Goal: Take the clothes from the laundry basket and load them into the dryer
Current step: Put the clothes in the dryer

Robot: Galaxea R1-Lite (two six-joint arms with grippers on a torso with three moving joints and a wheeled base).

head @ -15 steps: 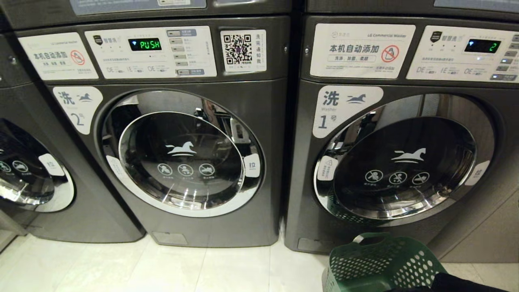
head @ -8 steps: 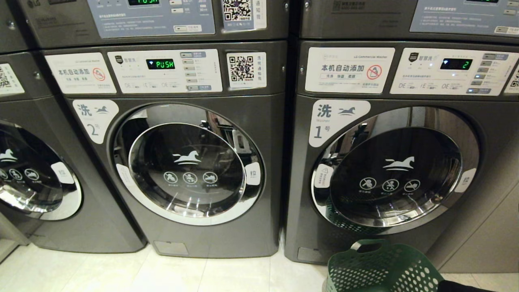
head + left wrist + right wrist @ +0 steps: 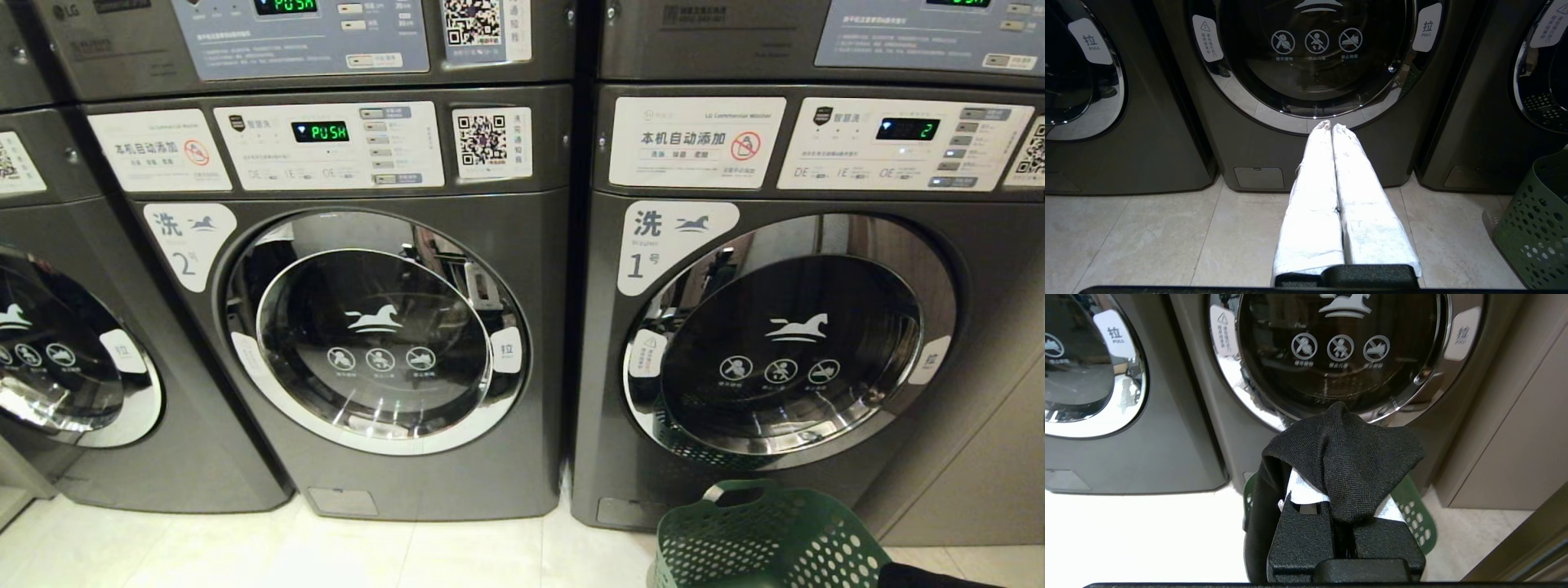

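Note:
The green laundry basket point(image 3: 767, 539) stands on the floor in front of the machine marked 1 point(image 3: 784, 351), whose round door is shut. My right gripper point(image 3: 1337, 416) hangs over the basket point(image 3: 1414, 514), shut on a black garment point(image 3: 1359, 457) that drapes over its fingers. A corner of that black garment point(image 3: 931, 576) shows at the head view's lower right edge. My left gripper point(image 3: 1331, 127) is shut and empty, with its white-wrapped fingers point(image 3: 1314, 196) pressed together. It points at the shut door of the machine marked 2 point(image 3: 1314, 53). Both lower machines carry washer labels.
A third machine point(image 3: 65, 359) stands at the left. Stacked upper units point(image 3: 310, 41) show only their control panels. A beige cabinet wall point(image 3: 1515, 437) closes off the right side. Pale tiled floor point(image 3: 1159, 237) lies in front of the machines, with the basket point(image 3: 1531, 228) to the right.
The whole head picture has shifted downward, so the camera has risen and more of the upper units shows. The machines and the basket have not moved.

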